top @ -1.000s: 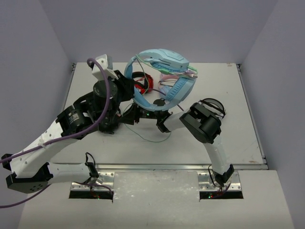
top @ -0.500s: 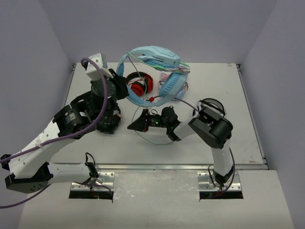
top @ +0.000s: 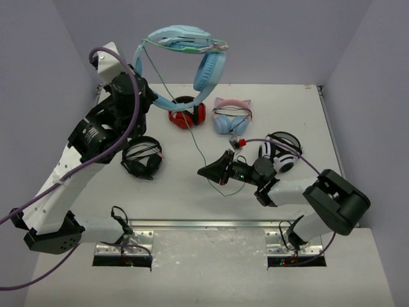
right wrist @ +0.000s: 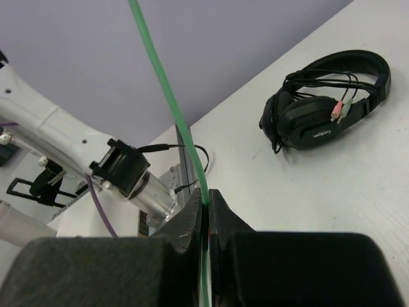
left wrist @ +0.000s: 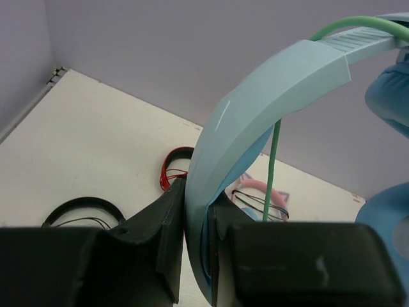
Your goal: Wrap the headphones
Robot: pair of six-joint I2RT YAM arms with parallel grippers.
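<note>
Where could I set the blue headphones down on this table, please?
Bare table lies along the near edge in front of the black headphones, and in the far right corner behind the white-and-black pair. The far middle is crowded: red pair, cat-ear pair and hanging cable.

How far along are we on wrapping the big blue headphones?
Done: the headphones are held up in the air, clamped by the headband in the left gripper, and a few turns of green cable seem to lie across the headband. In hand: the right gripper pinches the cable, which stretches up to the headphones. Left: wind that long free stretch around the headband.
</note>
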